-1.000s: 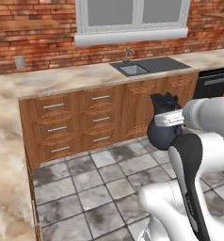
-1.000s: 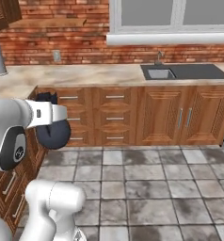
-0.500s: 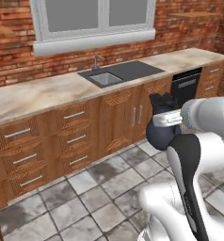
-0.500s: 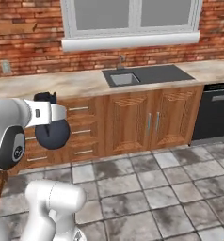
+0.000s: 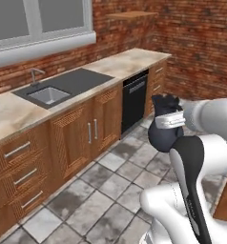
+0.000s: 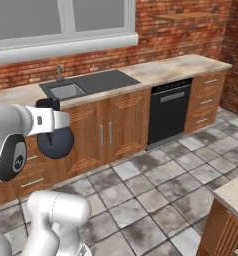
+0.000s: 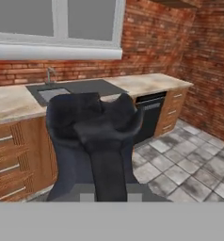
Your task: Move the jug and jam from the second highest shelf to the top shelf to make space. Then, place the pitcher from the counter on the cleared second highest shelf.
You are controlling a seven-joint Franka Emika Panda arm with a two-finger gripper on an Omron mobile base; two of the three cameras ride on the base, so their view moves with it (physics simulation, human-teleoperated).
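With the jaws of the gripper [image 5: 167, 114] closed on the handle of the pitcher [image 5: 163, 135], which hangs above the tiled floor [image 5: 106, 190], well apart from the surface [image 5: 134, 59], the carry should keep it upright and steady.

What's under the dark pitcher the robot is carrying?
Only grey floor tiles. The pitcher hangs in the gripper, clear of the counter. Its underside is hidden.
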